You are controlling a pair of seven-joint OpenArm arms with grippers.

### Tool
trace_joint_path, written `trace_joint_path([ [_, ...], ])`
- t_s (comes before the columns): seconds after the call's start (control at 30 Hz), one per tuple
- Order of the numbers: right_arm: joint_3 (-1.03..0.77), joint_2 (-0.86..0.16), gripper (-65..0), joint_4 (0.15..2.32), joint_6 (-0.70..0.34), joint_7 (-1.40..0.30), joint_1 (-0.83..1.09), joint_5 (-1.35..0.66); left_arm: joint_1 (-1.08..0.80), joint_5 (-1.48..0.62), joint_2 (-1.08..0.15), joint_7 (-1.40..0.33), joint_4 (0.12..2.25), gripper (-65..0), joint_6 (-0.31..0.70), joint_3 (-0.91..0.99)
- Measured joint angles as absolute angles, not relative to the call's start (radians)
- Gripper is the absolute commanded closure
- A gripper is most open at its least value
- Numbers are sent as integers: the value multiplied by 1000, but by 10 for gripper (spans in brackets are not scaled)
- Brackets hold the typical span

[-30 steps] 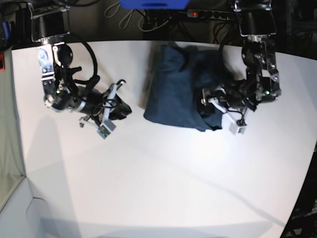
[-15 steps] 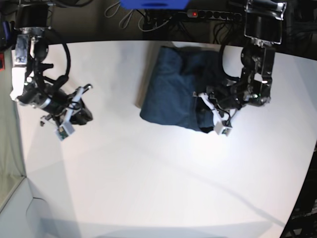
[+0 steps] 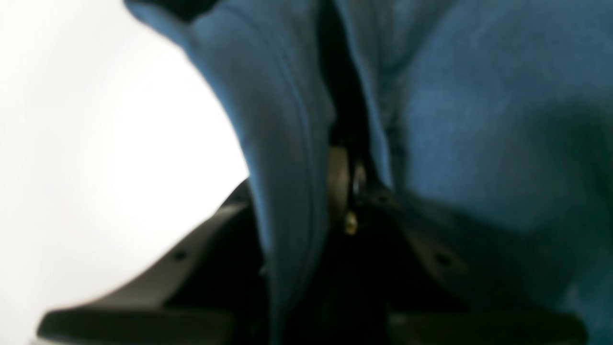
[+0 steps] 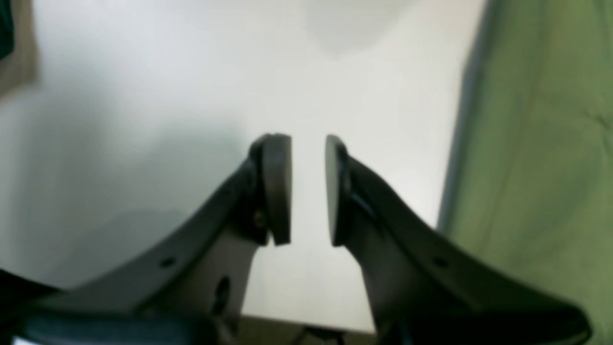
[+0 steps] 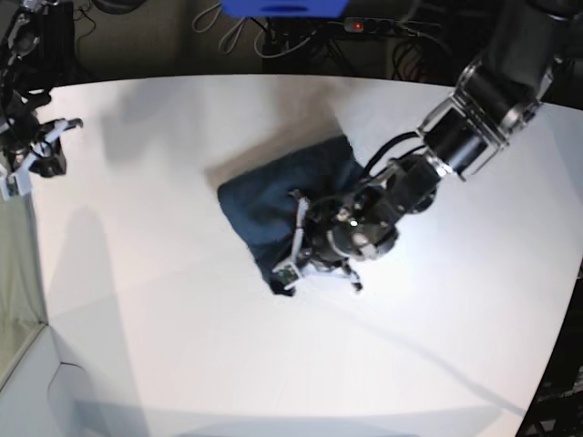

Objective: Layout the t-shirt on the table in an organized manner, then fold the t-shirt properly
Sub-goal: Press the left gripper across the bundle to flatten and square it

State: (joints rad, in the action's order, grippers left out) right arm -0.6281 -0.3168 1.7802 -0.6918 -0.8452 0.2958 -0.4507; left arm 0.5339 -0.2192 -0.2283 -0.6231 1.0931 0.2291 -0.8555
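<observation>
The dark navy t-shirt (image 5: pixel 264 196) lies bunched in a rough folded heap near the middle of the white table (image 5: pixel 182 346). My left gripper (image 5: pixel 293 264) is at the heap's front corner and is shut on a fold of it. In the left wrist view the blue fabric (image 3: pixel 479 120) fills the middle and right of the frame and runs down between the dark fingers (image 3: pixel 191 249) of the gripper (image 3: pixel 345 191). My right gripper (image 5: pixel 46 146) is far from the shirt at the table's left edge. In the right wrist view it (image 4: pixel 306 189) is empty, its pads (image 4: pixel 278 187) a narrow gap apart over the bare table (image 4: pixel 143 96).
A green cloth (image 4: pixel 541 167) hangs just past the table's left edge beside my right gripper. A power strip with a red light (image 5: pixel 383 25), cables and a blue object (image 5: pixel 282 7) sit behind the table's back edge. The left arm (image 5: pixel 474 118) reaches in from the back right.
My left gripper has dragged the t-shirt from the back right toward the table's middle. My right arm has pulled back to the far left edge.
</observation>
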Motion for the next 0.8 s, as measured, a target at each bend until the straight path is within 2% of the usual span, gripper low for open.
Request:
trace_joint_path([
  [0.2,-735,-295,-112,1782,-692,-841,360,-454,636,-64,-78,-542,966,0,231,-1071],
  [0.37,-770,-273,-112,1818,-692,-845,395,-450,631,45,18,-523,911,0,239,-1089],
  [0.53,-767,-271,-112,1825,-692,-839,400,-453,627,153,24,-522,908,-16,240,-1089],
  [0.57,-765,-271,-112,1825,-692,-839,401,-453,627,168,24,-522,907,-38,240,-1089],
  [0.63,-762,-271,-112,1825,-692,-842,404,-453,627,189,23,-522,907,-123,240,-1089],
  [0.8,-759,-260,-112,1825,-692,-839,397,-454,632,250,22,-522,912,-382,236,-1083],
])
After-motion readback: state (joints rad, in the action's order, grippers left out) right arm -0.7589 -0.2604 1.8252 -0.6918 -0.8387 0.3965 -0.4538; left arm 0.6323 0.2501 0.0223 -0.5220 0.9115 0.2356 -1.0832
